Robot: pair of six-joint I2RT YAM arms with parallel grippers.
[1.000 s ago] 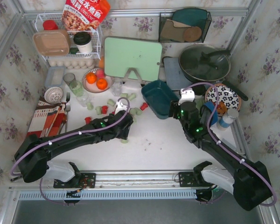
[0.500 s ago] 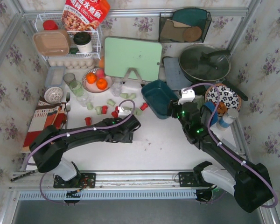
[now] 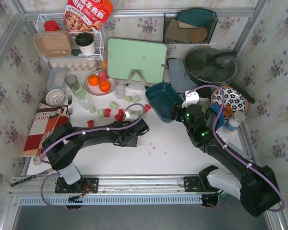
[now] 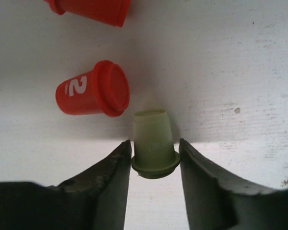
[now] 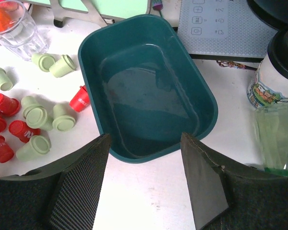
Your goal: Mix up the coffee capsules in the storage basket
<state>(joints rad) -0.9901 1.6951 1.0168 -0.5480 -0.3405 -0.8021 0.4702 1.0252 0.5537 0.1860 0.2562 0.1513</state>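
Reaching farther right than before, left pincer (image 4: 154,146) clasps a pale green tapered coffee capsule (image 4: 152,132) on the white tabletop (image 4: 221,57) beside a red capsule (image 4: 92,95) marked "2". Right pincer (image 5: 145,139) gapes empty over the dark teal plastic basket (image 5: 205,98).

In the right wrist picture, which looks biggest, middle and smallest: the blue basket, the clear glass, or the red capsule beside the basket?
1. storage basket
2. clear glass, though the picture's edge cuts it off
3. red coffee capsule
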